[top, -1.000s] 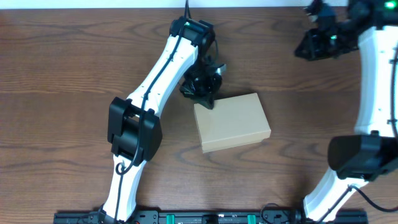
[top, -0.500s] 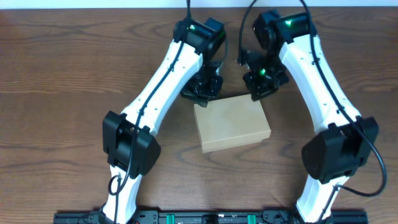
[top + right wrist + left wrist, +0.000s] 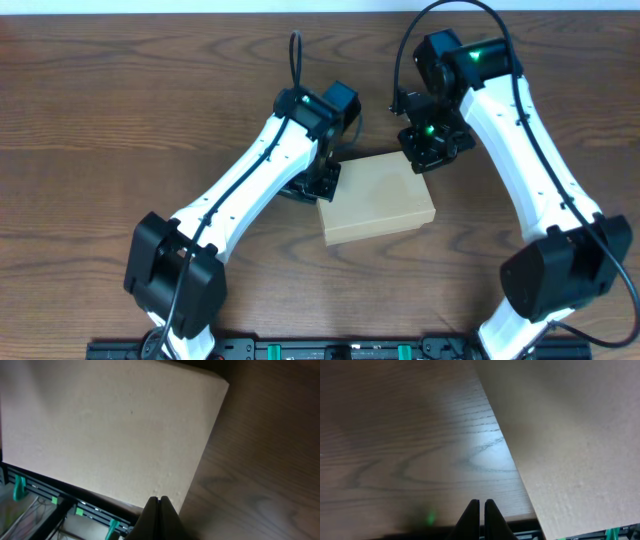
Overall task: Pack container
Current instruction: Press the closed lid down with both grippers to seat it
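Note:
The container [image 3: 376, 198] is a plain tan cardboard box with its lid flat, lying at the middle of the table. It fills the right of the left wrist view [image 3: 570, 435] and most of the right wrist view [image 3: 115, 430]. My left gripper [image 3: 322, 182] is shut and empty, low at the box's left edge; its tips show over bare wood [image 3: 481, 506]. My right gripper [image 3: 428, 152] is shut and empty at the box's far right corner, tips over the box edge [image 3: 159, 501].
The dark wood table [image 3: 120, 120] surrounds the box. A black rail with green clips [image 3: 330, 350] runs along the table's front edge.
My left gripper has slid down along the box's left edge and its arm has swung left. My right arm came in from the far right to the box's far right corner.

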Controlling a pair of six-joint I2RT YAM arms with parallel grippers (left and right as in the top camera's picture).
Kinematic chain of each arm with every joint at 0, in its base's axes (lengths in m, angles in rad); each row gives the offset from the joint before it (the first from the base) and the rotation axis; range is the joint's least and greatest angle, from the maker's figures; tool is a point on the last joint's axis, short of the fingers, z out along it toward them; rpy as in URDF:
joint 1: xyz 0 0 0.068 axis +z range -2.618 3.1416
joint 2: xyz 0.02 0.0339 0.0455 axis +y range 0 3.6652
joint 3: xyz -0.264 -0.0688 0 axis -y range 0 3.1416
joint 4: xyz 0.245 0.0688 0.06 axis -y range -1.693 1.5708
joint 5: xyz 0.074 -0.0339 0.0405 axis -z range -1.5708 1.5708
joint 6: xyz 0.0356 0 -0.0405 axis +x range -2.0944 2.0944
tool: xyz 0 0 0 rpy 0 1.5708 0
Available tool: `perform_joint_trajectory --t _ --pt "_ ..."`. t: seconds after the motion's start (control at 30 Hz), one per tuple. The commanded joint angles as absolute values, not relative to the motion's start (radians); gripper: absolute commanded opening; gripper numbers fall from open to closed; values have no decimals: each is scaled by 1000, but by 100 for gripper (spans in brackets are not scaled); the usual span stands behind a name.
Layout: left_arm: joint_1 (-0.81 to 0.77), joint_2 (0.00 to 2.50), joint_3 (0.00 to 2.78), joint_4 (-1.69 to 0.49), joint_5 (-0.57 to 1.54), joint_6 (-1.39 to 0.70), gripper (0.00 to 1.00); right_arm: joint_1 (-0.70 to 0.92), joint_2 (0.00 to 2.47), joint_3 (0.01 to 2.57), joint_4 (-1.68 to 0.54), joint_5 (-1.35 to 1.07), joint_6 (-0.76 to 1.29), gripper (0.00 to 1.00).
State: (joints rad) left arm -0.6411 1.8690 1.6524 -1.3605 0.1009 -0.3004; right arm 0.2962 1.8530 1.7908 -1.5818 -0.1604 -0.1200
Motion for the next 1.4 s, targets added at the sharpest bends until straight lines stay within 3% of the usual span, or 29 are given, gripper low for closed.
perform_joint_trajectory --t 0.0,0.27,0.9,1.37 --pt "-671 1850 1597 -1313 127 -334 6 326 1850 1731 -1569 -160 -101 2" --pt "-758 1843 1568 -1192 121 -389 6 329 1849 1600 -1496 -154 -45 2" --pt "-772 1838 1785 -1287 83 -364 8 314 1843 1674 -1497 -101 -34 1" --pt "-812 1838 1755 -1246 83 -383 7 183 1843 1672 -1538 -102 -30 1"
